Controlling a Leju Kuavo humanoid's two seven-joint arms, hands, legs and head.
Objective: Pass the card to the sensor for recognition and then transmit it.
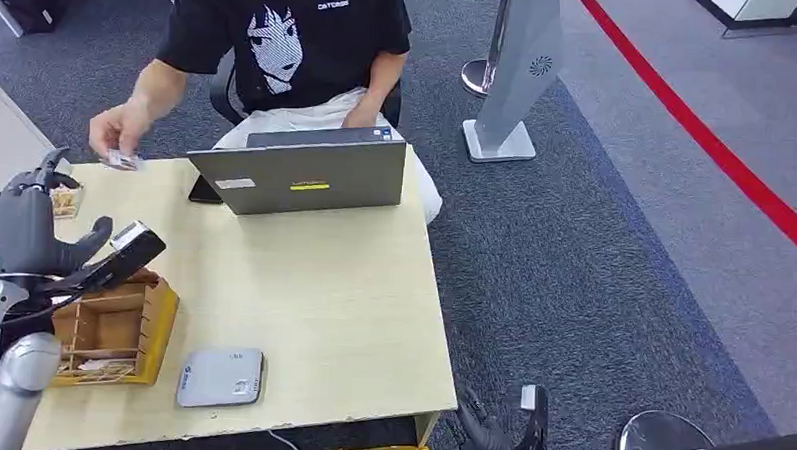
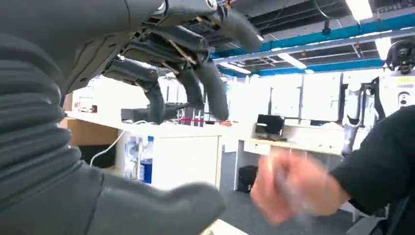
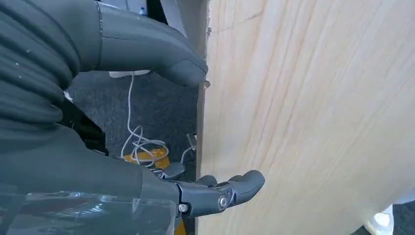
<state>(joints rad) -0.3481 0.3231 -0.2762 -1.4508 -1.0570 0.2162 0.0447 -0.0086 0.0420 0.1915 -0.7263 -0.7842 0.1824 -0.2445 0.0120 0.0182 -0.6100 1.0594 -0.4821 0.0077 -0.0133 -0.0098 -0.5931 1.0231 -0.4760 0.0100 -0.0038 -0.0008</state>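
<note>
Two hands are in play: the robot's left hand (image 1: 22, 234) is hovering raised over the table (image 1: 332, 303), fingers (image 2: 195, 88) spread and holding nothing. Just beyond those fingertips, a person's hand (image 1: 117, 135) is pinching the card (image 1: 123, 159). The right hand (image 3: 147, 58) is hanging beside the table's edge, fingers apart, empty, away from the grey sensor (image 1: 220, 377)

Open-plan office w/ demo area. Grey carpet (image 1: 574, 251), wooden desk (image 1: 331, 313) w/ laptop (image 1: 301, 177), more desks (image 2: 288, 145) + monitor (image 2: 269, 125) behind.
</note>
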